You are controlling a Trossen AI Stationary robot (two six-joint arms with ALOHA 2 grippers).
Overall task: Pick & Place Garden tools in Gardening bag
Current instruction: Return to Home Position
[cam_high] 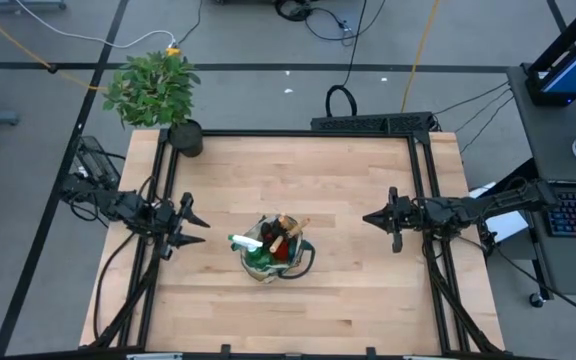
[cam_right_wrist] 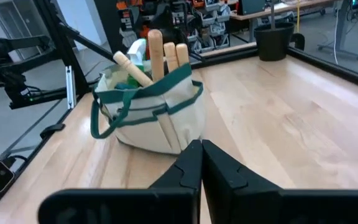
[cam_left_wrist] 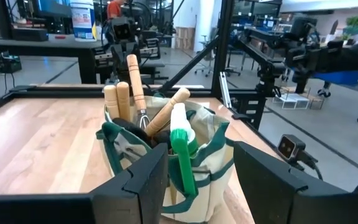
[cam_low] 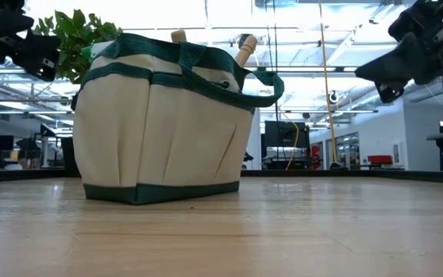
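Note:
The beige gardening bag (cam_high: 273,258) with green trim stands on its base near the table's middle. Garden tools stick up out of it: wooden handles (cam_left_wrist: 132,81), a green spray bottle with a white head (cam_left_wrist: 180,140) and something red (cam_high: 280,246). My left gripper (cam_high: 196,226) hovers level by the table's left edge, open, pointing at the bag with nothing between its fingers. My right gripper (cam_high: 368,218) hovers level by the right edge, shut and empty, also pointing at the bag (cam_right_wrist: 160,118).
A leafy plant (cam_high: 156,88) in a black pot (cam_high: 185,138) stands at the table's far left corner. A black frame rail (cam_high: 298,133) runs around the wooden table top. Bare wood lies between each gripper and the bag, and along the near edge.

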